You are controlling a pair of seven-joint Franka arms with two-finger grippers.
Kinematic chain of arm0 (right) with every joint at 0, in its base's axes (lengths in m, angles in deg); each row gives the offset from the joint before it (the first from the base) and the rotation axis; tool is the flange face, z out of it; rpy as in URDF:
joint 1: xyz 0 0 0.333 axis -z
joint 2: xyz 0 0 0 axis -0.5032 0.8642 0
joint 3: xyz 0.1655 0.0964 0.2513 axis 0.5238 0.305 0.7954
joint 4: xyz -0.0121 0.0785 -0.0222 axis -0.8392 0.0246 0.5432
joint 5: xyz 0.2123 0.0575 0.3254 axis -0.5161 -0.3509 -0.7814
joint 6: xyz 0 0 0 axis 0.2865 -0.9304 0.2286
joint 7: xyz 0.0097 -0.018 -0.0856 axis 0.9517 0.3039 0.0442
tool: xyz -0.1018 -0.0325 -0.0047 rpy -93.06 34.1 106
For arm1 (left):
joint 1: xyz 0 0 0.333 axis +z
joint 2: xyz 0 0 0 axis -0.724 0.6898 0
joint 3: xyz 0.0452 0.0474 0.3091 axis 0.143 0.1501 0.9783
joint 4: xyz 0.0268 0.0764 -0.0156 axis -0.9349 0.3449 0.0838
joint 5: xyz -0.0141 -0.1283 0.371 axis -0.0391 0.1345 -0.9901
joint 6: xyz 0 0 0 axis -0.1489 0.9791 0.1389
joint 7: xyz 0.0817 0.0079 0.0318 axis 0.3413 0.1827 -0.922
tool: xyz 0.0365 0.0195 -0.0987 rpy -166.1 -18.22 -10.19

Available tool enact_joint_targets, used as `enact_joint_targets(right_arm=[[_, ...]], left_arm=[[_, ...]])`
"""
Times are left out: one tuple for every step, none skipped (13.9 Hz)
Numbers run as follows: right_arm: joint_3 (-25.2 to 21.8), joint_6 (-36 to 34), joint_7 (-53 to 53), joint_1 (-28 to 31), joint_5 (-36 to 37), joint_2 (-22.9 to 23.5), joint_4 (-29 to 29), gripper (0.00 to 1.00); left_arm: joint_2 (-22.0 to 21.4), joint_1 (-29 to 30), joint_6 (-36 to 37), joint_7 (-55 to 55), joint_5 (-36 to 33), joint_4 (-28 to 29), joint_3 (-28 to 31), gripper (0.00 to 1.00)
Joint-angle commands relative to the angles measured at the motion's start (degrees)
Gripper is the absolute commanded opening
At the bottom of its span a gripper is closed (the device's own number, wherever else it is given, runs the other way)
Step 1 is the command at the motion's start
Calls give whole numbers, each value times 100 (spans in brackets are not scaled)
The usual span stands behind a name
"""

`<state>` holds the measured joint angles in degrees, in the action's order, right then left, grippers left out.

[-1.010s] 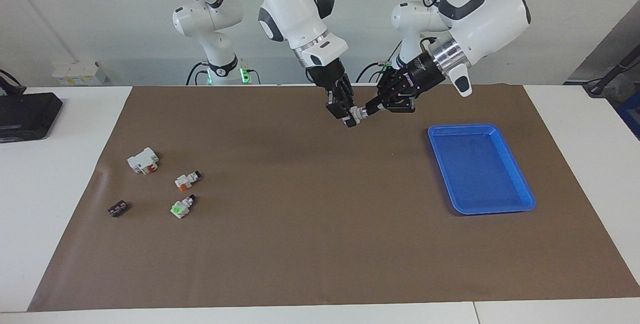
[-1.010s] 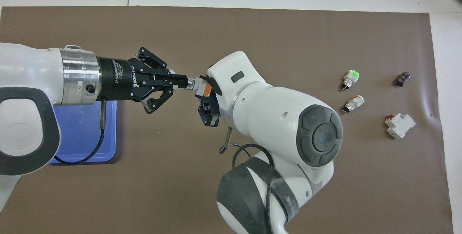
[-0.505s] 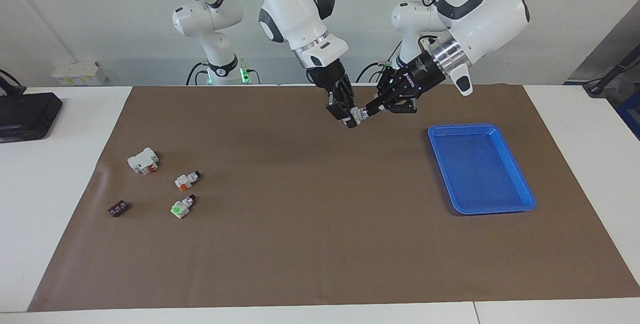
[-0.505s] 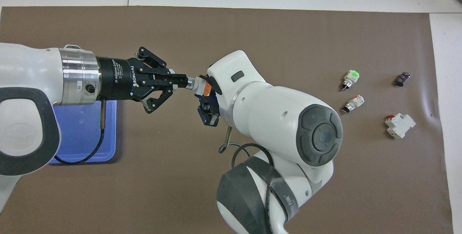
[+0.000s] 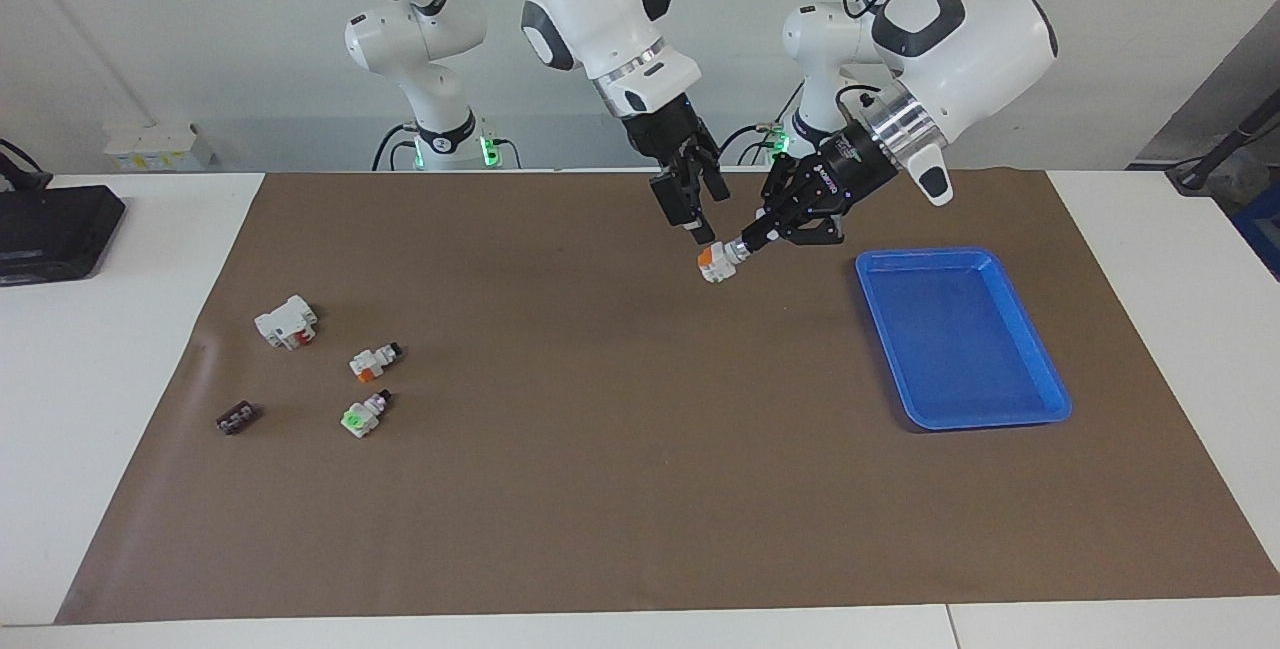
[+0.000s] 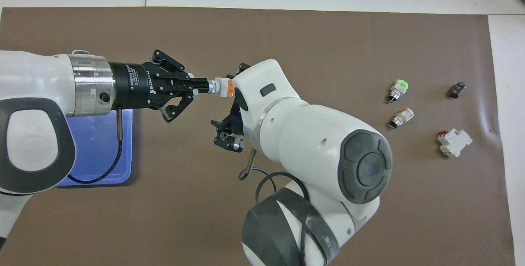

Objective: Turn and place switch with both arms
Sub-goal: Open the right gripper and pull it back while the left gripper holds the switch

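Note:
The switch [image 5: 714, 263], white with an orange block at its free end, hangs in the air over the brown mat, beside the blue tray [image 5: 960, 334]. My left gripper [image 5: 745, 241] is shut on its knob end. In the overhead view the switch [image 6: 221, 87] sticks out level from the left gripper [image 6: 203, 86]. My right gripper [image 5: 698, 212] is open and empty, just above the switch's orange end and apart from it. In the overhead view the right arm hides most of this gripper; one finger [image 6: 226, 139] shows.
Toward the right arm's end of the mat lie a slim white switch with an orange patch [image 5: 375, 359], a green-capped switch [image 5: 364, 414], a white breaker with red [image 5: 286, 321] and a small black part [image 5: 236, 418]. A black device [image 5: 55, 229] sits off the mat.
My right gripper has opened, let go of the switch's orange end and risen off it. The left gripper, still holding the switch, has moved it slightly down and away from the right gripper.

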<state>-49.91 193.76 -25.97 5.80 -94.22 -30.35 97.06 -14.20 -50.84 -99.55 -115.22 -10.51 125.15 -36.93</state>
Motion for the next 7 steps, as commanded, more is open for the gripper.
enact_joint_targets(right_arm=[[22,-94,-111,94,35,-37,26,100],[13,-147,-120,129,35,-37,26,100],[4,-173,-120,234,35,-54,43,100],[4,-243,-120,400,35,-54,61,100],[4,-331,-120,558,35,-54,61,100],[4,-402,-128,760,27,-54,70,100],[4,-420,-129,1015,35,-46,61,100]], left_arm=[[-58,23,-165,187,-233,92,44,0],[-50,119,-166,205,-426,92,53,0],[-50,242,-157,257,-620,83,44,0],[-50,339,-87,371,-761,83,44,0],[-50,418,-69,520,-875,92,44,0],[-50,471,-17,669,-1059,101,53,0],[-58,524,149,836,-1426,118,62,0]])
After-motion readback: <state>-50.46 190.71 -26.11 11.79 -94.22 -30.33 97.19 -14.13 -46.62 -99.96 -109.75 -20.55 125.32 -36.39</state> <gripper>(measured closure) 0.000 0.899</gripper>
